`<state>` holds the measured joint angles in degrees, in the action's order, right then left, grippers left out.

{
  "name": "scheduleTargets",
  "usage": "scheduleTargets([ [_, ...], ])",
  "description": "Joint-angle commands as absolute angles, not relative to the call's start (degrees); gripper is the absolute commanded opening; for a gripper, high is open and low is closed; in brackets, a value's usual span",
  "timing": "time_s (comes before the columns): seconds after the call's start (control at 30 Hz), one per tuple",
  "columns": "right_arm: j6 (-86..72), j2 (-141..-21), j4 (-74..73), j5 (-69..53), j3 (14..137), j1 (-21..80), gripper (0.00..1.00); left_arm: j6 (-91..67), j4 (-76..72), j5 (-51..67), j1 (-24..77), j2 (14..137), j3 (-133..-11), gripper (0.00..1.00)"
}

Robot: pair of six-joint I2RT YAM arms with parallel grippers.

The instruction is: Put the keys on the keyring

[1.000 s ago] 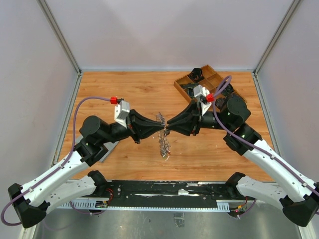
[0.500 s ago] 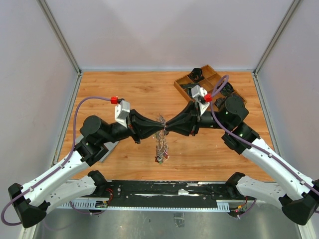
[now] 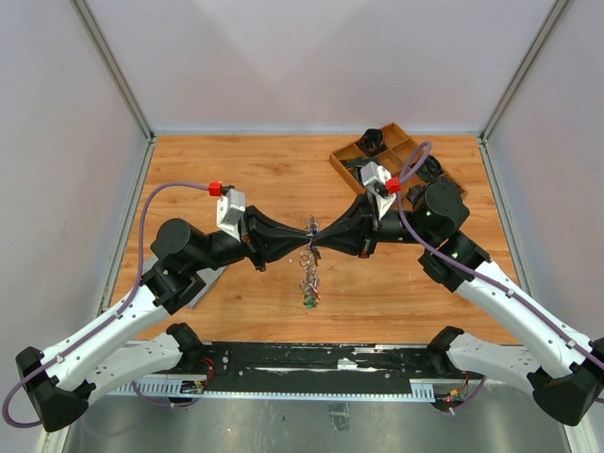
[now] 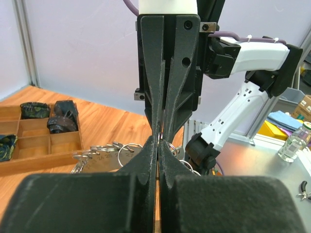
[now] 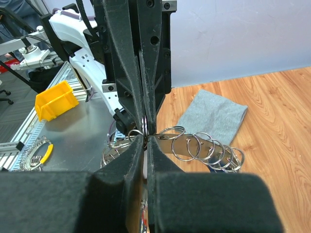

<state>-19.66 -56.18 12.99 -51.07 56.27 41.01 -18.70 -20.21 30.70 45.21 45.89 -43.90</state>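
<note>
Meeting tip to tip above the middle of the wooden table (image 3: 236, 170), the two claws are facing each other at the centre of the overhead frame. The left claw (image 4: 159, 141) is pressing its fingers fully together and appears to be pinching the wire of the keyring (image 3: 308, 257). The keyring is hanging clear of the table just below the meeting point. The right claw (image 5: 146, 138) is standing narrowed to a thin slit, its tips lying at the same spot; whether it is gripping anything cannot be told. The keys (image 3: 309, 291) are dangling in a bunch beneath the ring, towards the lower centre of the frame.

Obstructions: each claw is filling the middle of the other's wrist view and hiding the contact point itself. The right arm (image 3: 491, 283) is overlapping the near side of the compartment tray (image 4: 39, 162) at the upper right of the overhead frame. Dark bundles (image 4: 62, 116) are sitting in its compartments. A grey cloth (image 5: 214, 114) is lying on the table at centre left, partly under the left arm (image 3: 113, 330). Off the table, a yellow bin (image 5: 56, 99) and a clear bottle (image 4: 294, 143) are standing on the metal bench (image 5: 73, 131).
</note>
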Motion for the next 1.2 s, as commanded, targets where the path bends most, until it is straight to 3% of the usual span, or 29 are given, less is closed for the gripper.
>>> scheduleTargets([
  [0.0,-20.6,-56.3,16.6,-51.7,56.2,41.9,0.03,-20.2,-26.2,31.2,45.0,45.6,-44.6,0.01],
  [0.17,-16.1,-55.3,9.9,-51.0,58.2,41.9,0.01,-20.9,-26.7,32.2,45.0,45.4,-44.5,0.06],
  [0.33,-6.3,-55.1,-5.2,-51.2,64.1,41.9,0.01,-20.7,-25.4,33.4,45.0,45.5,-45.1,0.21],
  [0.47,2.1,-56.9,-20.3,-50.7,71.4,41.9,0.01,-19.2,-22.9,34.1,45.0,45.8,-46.1,0.27],
  [0.87,16.3,-68.7,-60.6,-38.1,96.6,44.2,0.01,-6.8,-4.1,32.9,45.1,49.8,-54.4,0.29],
  [1.17,18.8,-72.8,-68.6,-34.6,103.9,49.8,0.01,-3.6,-1.1,35.4,45.2,52.6,-55.9,0.3],
])
